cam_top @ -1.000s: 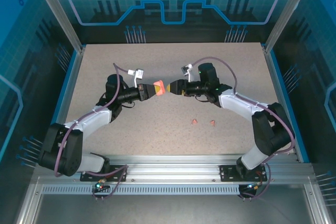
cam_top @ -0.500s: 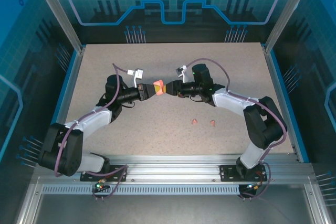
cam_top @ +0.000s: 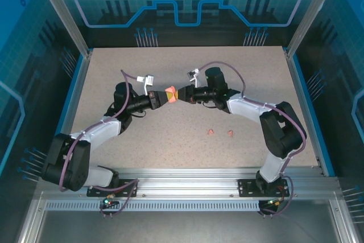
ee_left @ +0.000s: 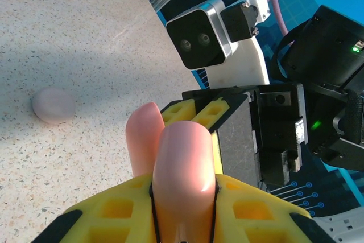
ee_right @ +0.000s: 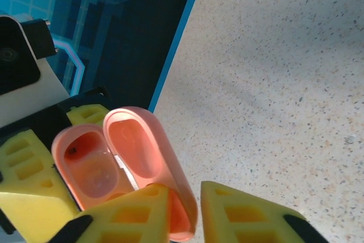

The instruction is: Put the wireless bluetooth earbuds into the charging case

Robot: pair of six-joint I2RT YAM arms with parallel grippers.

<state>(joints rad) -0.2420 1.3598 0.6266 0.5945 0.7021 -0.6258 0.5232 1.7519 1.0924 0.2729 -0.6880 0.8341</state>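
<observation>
So both arms meet mid-air over the middle of the surface [cam_top: 170,66], well apart from its blue side rails, with open speckled room in front and behind.

The left claw [cam_top: 164,97] is clamped on the pink case [ee_right: 108,157], which is flipped open with its lid [ee_right: 139,146] swung toward the right claw [ee_right: 185,214]. That claw's yellow fingers sit close on either side of the lid's rim. Honestly can't tell if they're pinching it or just bracketing it, since the bottom of the frame cuts the lower parts of the fingers off.

The case well looks glossy with a dark mark, and I can't make out whether anything sits inside.

Two pink earbuds [cam_top: 210,132] lie on the surface nearer the arm bases, well apart from the case.

The left wrist view also shows a pale round blob [ee_left: 53,105] on the surface, too blurry to identify.
</observation>
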